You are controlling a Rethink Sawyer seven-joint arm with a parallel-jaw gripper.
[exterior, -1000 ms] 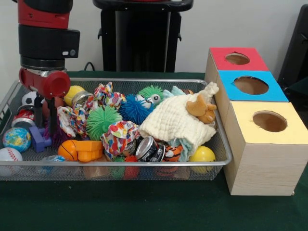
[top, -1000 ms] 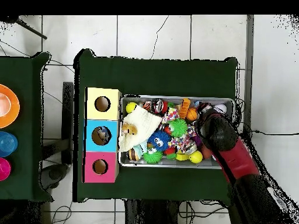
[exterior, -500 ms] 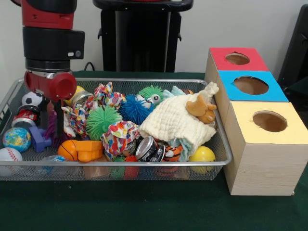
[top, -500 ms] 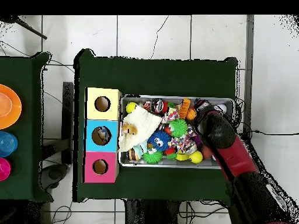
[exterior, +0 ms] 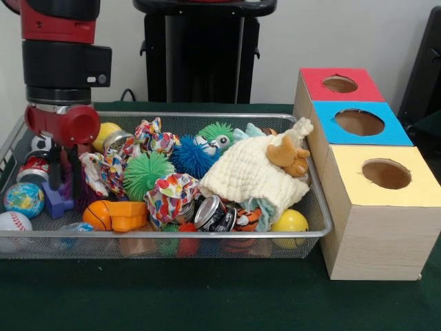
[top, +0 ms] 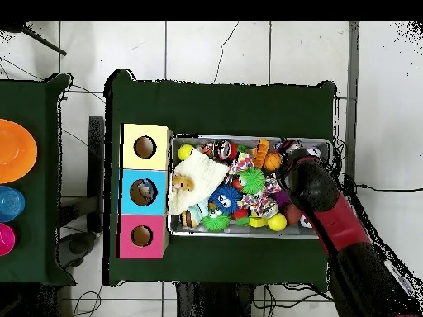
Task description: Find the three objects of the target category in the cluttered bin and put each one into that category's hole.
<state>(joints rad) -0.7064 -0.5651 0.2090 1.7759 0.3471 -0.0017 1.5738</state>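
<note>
Hand (exterior: pixel 63 174) is hanging open in the bin's (exterior: pixel 207 234) end farthest from the holes, fingers straddling the purple block (exterior: pixel 58 201) directly beneath.

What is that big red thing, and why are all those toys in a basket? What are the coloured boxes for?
The red thing is a robot arm. At its tip is a gripper, a two-fingered hand, reaching down into the left end of a wire basket. It sits around a purple toy, but it is open and not squeezing it. One picture looks from across the table; the other looks straight down from above. The basket holds balls, spiky toys, cans and a cream cloth. Beside it stands a wooden box with red, blue and yellow tops, each with a hole for dropping toys in.
</note>
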